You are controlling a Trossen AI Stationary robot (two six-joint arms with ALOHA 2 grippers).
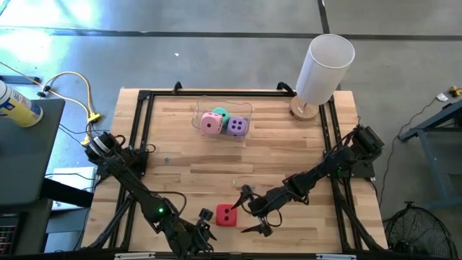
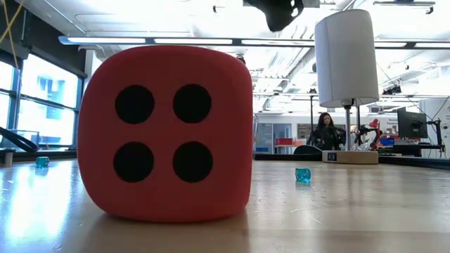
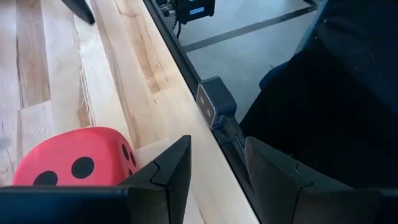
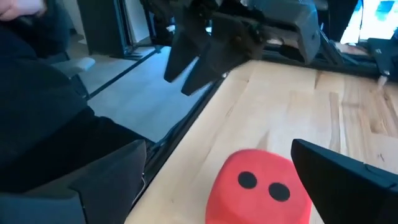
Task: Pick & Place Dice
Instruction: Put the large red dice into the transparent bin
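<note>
The red die (image 1: 226,214) rests on the wooden table (image 1: 289,144) near its front edge, its four-pip face toward the low view (image 2: 165,133). My right gripper (image 1: 253,211) is just to its right and open; in the right wrist view (image 4: 217,146) the die (image 4: 258,186) lies ahead between the spread fingers, clear of both. My left gripper (image 1: 206,232) stands at the die's near left, open, with nothing between its fingers (image 3: 217,140); the die (image 3: 74,163) is beside one finger. The pink (image 1: 211,123), teal (image 1: 221,113) and purple (image 1: 237,127) dice sit in a clear container (image 1: 249,110) at the far middle.
A tall white cylinder (image 1: 323,68) on a round wooden base stands at the far right corner. Black frame rails (image 1: 141,130) run along the table's sides. Two tiny teal cubes (image 2: 303,174) (image 2: 42,161) lie on the wood. Bare wood lies between the container and the red die.
</note>
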